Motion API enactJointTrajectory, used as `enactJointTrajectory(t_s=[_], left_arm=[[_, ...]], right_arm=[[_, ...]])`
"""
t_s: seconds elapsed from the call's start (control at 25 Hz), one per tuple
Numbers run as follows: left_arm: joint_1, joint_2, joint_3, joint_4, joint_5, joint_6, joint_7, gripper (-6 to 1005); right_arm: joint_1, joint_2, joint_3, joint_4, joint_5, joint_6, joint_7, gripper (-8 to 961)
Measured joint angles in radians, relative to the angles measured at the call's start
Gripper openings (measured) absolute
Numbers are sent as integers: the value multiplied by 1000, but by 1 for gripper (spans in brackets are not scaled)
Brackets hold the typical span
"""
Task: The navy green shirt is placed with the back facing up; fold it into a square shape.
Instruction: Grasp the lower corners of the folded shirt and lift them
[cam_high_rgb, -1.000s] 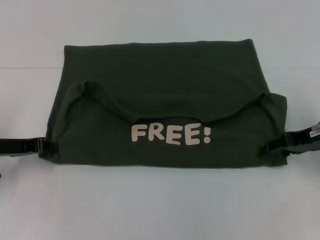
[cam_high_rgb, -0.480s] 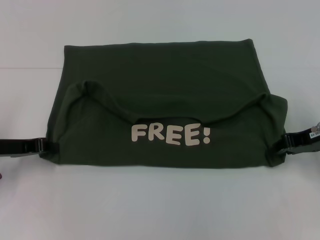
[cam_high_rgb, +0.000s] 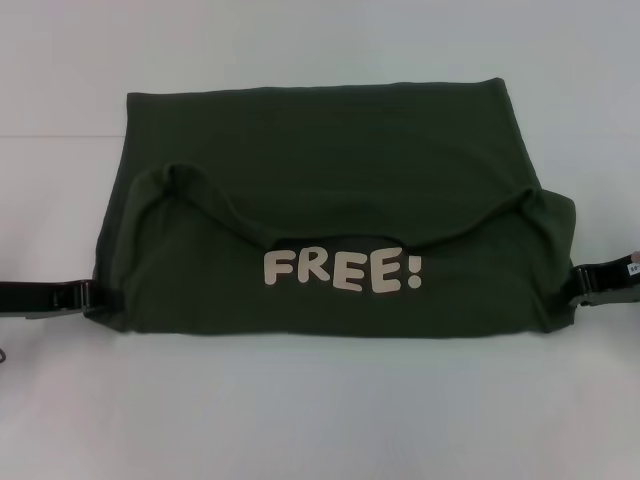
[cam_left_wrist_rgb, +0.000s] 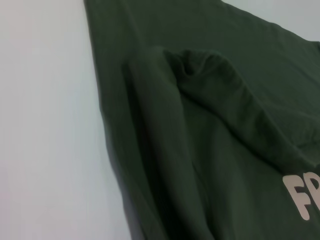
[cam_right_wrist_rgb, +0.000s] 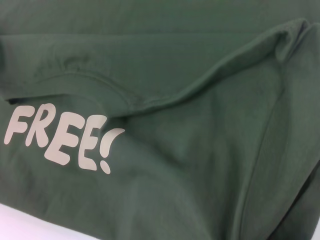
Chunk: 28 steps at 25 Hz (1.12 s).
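The navy green shirt (cam_high_rgb: 330, 215) lies flat in the middle of the white table (cam_high_rgb: 320, 420), already folded: its near part is turned over the rest, so the pale "FREE!" lettering (cam_high_rgb: 342, 270) faces up close to the shirt's near edge. The turned-over layer ends in a curved, wavy edge across the middle of the shirt. The left gripper (cam_high_rgb: 85, 293) is low on the table at the shirt's near left corner, touching the cloth; whether its fingers are open or closed I cannot tell. The right gripper (cam_high_rgb: 583, 282) is just beside the shirt's near right corner, and its fingers also cannot be judged. Both wrist views show mostly the green fabric
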Motion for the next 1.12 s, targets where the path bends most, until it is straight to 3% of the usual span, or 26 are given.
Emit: enactJointTrajectory(t_s=[0.28, 0.52, 0.64, 0.76, 1.12], left_arm=[[-2, 19, 0, 0, 2, 84, -18, 25], [8, 48, -1, 0, 11, 234, -67, 25], [13, 59, -5, -2, 13, 299, -80, 25], [22, 73, -41, -7, 41, 453, -83, 25], [57, 74, -83, -12, 166, 666, -80, 26]], right_arm=[[-4, -18, 22, -1, 3, -65, -42, 1], [-46, -48, 43, -32, 3, -238, -128, 1], [-62, -50, 48, -44, 3, -290, -161, 1], [-85, -50, 65, -51, 4, -378, -224, 1], [-133, -39, 56, -36, -3, -525, -355, 2]])
